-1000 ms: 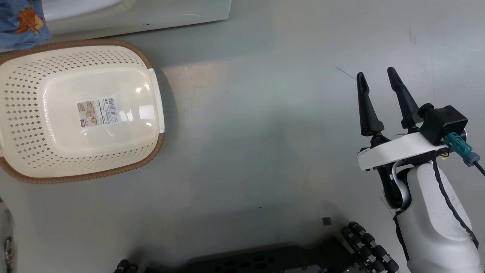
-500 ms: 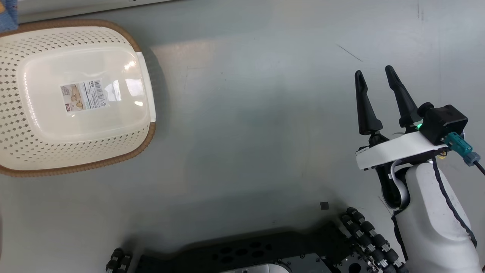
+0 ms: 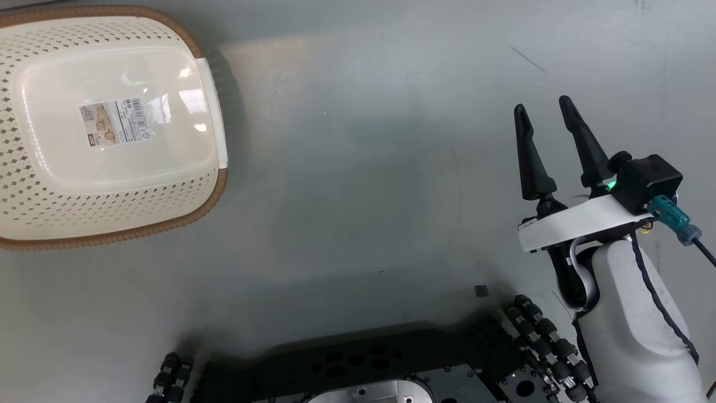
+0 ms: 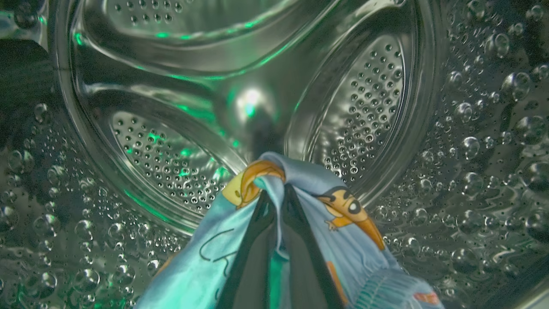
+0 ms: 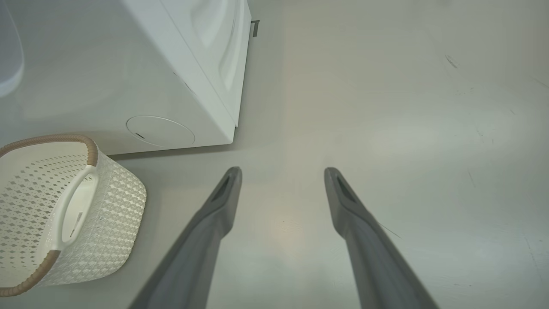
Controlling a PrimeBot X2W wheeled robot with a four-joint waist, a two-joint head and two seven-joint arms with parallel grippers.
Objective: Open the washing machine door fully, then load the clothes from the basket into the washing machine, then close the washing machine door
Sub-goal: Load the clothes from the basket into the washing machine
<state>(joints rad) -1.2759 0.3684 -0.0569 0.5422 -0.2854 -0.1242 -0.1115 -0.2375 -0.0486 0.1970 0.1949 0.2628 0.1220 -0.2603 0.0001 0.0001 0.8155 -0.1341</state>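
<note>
Two fingers of the left gripper (image 4: 274, 195) are pinched shut on the clothes (image 4: 311, 178), seemingly held deep inside the washing machine (image 4: 364, 107); the right gripper (image 3: 542, 106) is spread wide open, well right of the basket (image 3: 33, 190).

Head view: basket (image 3: 212, 184) running off left edge; print on label sticker (image 3: 114, 122) showing too small to read.
Left wrist view: clothes (image 4: 343, 240) wrapping over left end effector (image 4: 275, 195), hiding fingertips, running off bottom edge.
Right wrist view: washing machine (image 5: 180, 86) running off top and left edges; right end effector (image 5: 281, 171) fingers showing blurred.
</note>
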